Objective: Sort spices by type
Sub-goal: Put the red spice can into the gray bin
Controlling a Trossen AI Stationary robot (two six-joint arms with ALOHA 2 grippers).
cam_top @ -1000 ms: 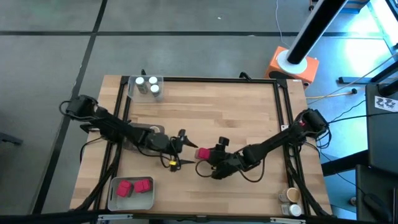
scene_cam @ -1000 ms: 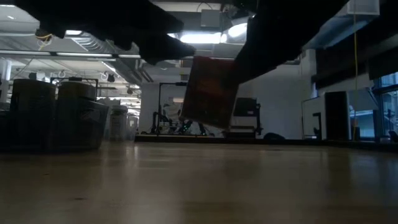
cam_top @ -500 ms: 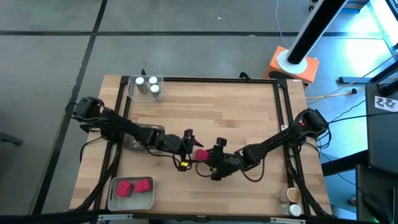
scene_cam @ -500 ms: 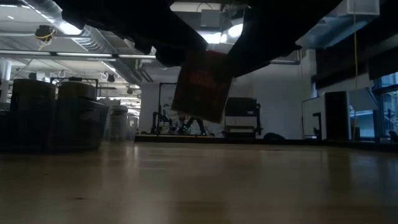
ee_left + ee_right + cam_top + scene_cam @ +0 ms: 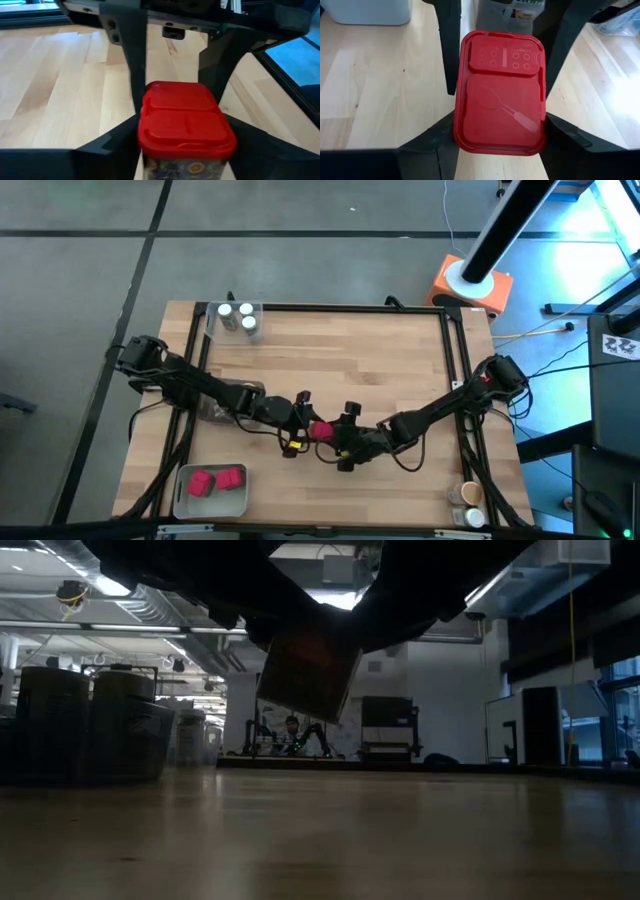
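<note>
Red spice box (image 5: 321,430) hangs in the air above the middle of the table (image 5: 330,360), a little toward its front edge, and it is between both grippers. The right gripper (image 5: 336,438) is clamped on its two sides; in the right wrist view the dark fingers (image 5: 570,135) press against the red lid (image 5: 500,90). The left gripper (image 5: 305,425) now stands around the same box, one finger on each side, touching or almost touching it; I cannot tell if it already presses. One second ago the left gripper was right beside the box with jaws wider; since then it has come around the box and its jaws have narrowed. The box has also moved a little toward the left edge and, in the low view, it is tilted (image 5: 308,675) and clear of the wood.

Two red boxes (image 5: 215,480) lie in a grey tray (image 5: 180,502) at the front left corner. White-lid jars (image 5: 238,315) stand in a clear tray at the back left corner. Tan-lid jars (image 5: 468,505) are at the front right corner.
</note>
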